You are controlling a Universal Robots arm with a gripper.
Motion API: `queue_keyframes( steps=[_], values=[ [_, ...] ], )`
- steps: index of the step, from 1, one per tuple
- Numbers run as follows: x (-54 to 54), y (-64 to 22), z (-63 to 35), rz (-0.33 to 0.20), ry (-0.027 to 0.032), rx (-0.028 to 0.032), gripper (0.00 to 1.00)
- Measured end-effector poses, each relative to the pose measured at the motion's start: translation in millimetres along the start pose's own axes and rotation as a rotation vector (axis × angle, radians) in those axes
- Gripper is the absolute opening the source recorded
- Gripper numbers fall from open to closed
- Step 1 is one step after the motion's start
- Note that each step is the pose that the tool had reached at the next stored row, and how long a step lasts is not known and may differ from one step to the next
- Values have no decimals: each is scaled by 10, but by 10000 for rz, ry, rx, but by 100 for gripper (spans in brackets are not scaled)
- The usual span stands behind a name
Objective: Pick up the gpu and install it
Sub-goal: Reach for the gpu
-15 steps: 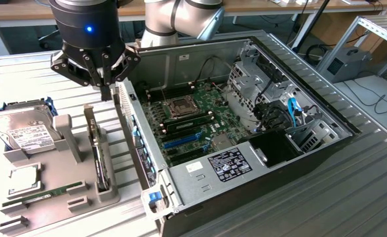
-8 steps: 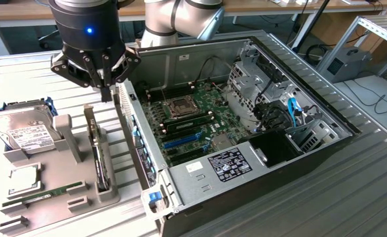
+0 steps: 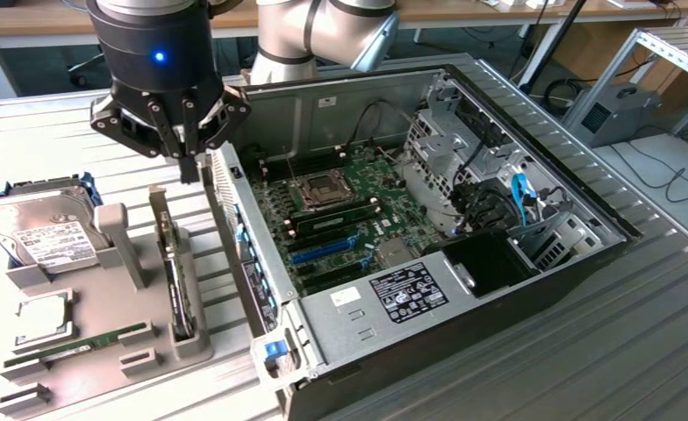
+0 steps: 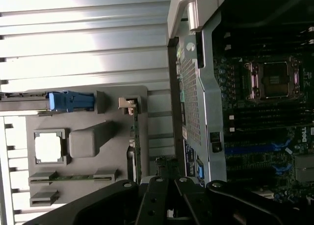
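The gpu [image 3: 176,267] stands on its long edge in a slot of the grey holder [image 3: 110,303], its pale bracket strip [image 3: 157,215] at the far end. In the wrist view the gpu [image 4: 135,141] appears as a thin dark edge running toward the fingers. My gripper [image 3: 189,173] hangs above the card's near end, beside the open computer case [image 3: 438,289], with its fingers drawn together and nothing between them. It stays clear of the card. In the wrist view the gripper [image 4: 169,185] sits over the card's near end. The motherboard [image 3: 344,210] lies exposed, with blue slots [image 3: 326,250].
The holder also carries a silver hard drive [image 3: 39,232] with a white label, a square processor [image 3: 46,316] and a green memory stick [image 3: 81,346]. The case's side wall [image 3: 232,237] rises right next to the holder. A ribbed metal table [image 3: 625,342] lies underneath.
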State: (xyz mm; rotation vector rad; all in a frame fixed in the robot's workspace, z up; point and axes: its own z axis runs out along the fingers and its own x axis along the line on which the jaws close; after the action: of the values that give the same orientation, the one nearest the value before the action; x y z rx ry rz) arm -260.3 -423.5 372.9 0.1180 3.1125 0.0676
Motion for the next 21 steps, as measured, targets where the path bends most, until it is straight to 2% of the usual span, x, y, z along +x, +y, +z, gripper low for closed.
queue_keyframes(
  steps=[21],
  values=[
    [4, -67, 17, 0, 0, -1, 11]
  ],
)
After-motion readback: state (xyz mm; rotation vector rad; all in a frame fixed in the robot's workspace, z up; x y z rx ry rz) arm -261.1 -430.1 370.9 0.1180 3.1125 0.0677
